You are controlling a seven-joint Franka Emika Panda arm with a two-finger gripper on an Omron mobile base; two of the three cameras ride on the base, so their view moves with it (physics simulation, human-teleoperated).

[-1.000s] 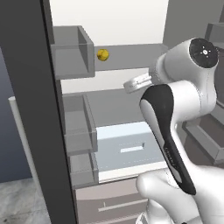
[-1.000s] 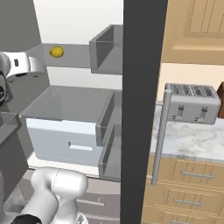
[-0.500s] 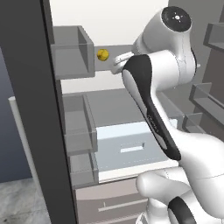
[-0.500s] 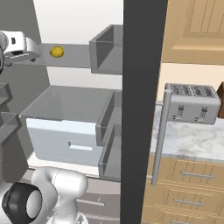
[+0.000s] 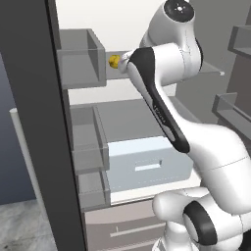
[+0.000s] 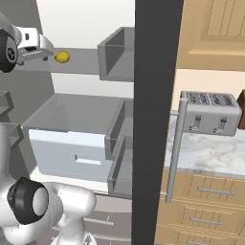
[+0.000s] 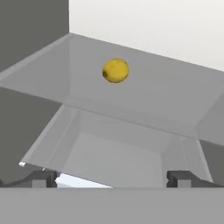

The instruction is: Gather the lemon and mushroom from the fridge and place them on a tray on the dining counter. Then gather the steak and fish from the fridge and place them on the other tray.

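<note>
The fridge (image 5: 54, 147) stands open. The lemon (image 7: 115, 70), small and yellow, lies on a glass shelf high inside it, also seen as the lemon (image 5: 113, 61) and the lemon (image 6: 61, 57). My gripper (image 7: 113, 179) is open, fingertips wide apart with nothing between them, and faces the lemon from a short way off. From the right base view the gripper (image 6: 48, 52) hangs just left of the fruit without touching it. The mushroom, steak, fish, both trays and the dining counter are out of view.
Grey door bins (image 5: 81, 63) hang to the left of the shelf. A pale drawer (image 5: 147, 162) sits closed below the shelf. Right of the fridge door edge (image 6: 153, 119), a toaster (image 6: 210, 112) stands on a marble counter (image 6: 215, 155) over wooden drawers.
My arm has swung up and in toward the shelf, bringing the hand from well right of the lemon to just beside it. The lemon has not moved and the gripper stays open.
</note>
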